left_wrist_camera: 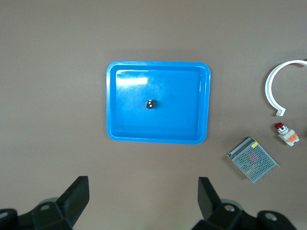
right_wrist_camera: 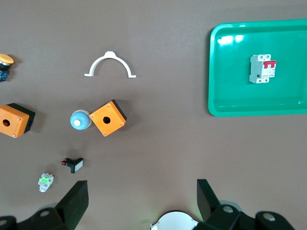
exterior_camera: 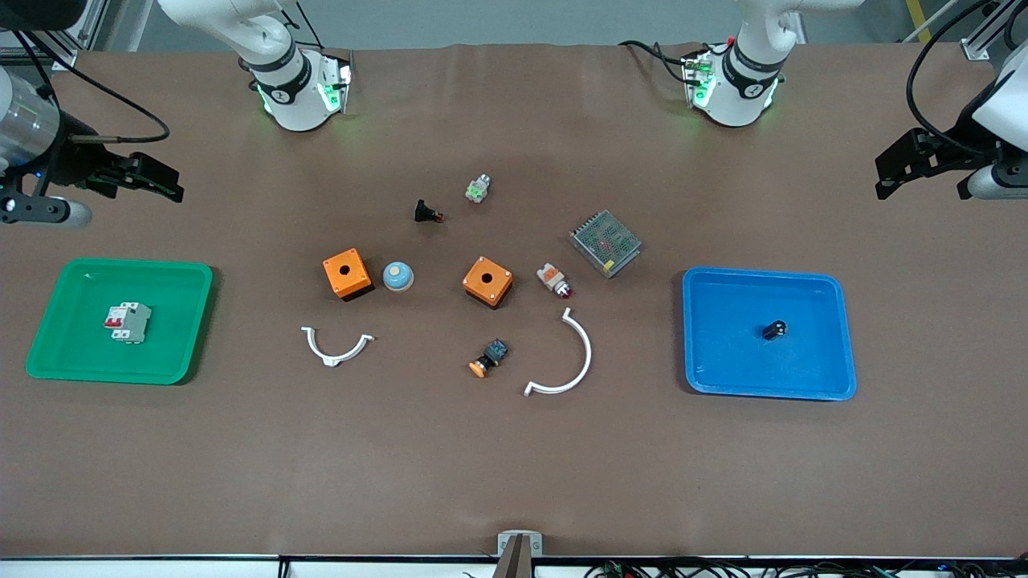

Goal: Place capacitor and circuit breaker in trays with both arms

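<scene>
1. Small white-grey circuit breaker with red levers (exterior_camera: 127,323) lies flat inside the green plastic tray (exterior_camera: 48,353), at the right arm's end of the brown table (exterior_camera: 514,466); judged already placed.
2. Tiny black capacitor with silvery top (exterior_camera: 774,329) sits near the middle of the blue plastic tray (exterior_camera: 835,377), at the left arm's end; also judged placed.
3. Right hand (exterior_camera: 165,186) hangs above bare table, fingers apart, holding nothing.
4. Left hand (exterior_camera: 891,172) likewise: fingers spread, empty, clear of the blue tray.
5. Left arm is nearly still, right arm still moving, likely so the trays stay unobstructed.
</scene>
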`<state>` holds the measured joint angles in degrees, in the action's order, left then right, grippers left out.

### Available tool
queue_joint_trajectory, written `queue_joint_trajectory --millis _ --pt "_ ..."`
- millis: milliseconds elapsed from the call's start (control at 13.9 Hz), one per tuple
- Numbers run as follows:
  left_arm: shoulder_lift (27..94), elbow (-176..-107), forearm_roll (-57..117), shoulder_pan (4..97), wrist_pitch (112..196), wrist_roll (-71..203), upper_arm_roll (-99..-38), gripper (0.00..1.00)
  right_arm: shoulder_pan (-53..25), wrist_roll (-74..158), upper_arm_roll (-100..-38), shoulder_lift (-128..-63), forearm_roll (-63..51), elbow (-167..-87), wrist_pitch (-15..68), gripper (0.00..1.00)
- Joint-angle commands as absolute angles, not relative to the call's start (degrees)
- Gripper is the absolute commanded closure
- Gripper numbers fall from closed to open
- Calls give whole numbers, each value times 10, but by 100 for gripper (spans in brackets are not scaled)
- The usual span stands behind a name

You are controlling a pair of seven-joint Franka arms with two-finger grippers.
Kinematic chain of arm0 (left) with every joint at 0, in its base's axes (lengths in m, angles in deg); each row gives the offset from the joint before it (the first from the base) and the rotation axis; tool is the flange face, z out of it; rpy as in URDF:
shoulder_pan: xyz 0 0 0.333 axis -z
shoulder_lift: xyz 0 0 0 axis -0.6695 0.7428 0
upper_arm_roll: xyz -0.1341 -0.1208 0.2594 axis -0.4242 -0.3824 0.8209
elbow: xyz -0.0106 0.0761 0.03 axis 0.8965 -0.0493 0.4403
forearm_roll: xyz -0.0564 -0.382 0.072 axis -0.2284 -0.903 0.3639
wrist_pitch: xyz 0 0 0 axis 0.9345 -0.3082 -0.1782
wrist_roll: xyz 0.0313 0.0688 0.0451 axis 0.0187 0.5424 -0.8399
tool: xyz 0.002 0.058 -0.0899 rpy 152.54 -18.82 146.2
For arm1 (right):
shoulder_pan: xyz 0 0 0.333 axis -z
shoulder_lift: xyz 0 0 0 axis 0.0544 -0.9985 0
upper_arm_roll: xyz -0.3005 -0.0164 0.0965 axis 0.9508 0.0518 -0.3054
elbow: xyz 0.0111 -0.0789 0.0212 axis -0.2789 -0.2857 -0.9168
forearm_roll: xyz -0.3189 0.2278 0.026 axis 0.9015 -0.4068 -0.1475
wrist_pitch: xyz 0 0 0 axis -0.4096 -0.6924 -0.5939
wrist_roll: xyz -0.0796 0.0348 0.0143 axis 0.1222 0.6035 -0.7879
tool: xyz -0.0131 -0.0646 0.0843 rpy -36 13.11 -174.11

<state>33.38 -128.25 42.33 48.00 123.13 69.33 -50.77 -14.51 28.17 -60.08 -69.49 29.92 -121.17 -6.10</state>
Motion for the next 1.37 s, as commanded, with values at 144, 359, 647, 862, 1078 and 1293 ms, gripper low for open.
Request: queue_joint_trajectory --millis 144,359,647,862,1078,1293 --pt "328 -1289 378 476 1230 702 -502 0 -145 284 -597 -682 299 -1199 -57 0" --pt "332 -1292 378 471 1229 689 -502 0 -138 284 -594 -685 301 -1165 -59 0" --pt "333 -1294 391 465 1229 651 -503 0 -125 285 -590 -688 297 -1162 -45 0" --pt "335 -1295 393 466 1229 646 -505 0 -125 284 -590 -698 297 -1162 -29 0" --pt "332 -1311 397 471 1231 633 -516 0 -120 283 -593 -698 297 -1162 -24 0" --pt "331 -1315 407 471 1234 630 -526 0 -31 284 -676 -699 297 -1162 -22 0"
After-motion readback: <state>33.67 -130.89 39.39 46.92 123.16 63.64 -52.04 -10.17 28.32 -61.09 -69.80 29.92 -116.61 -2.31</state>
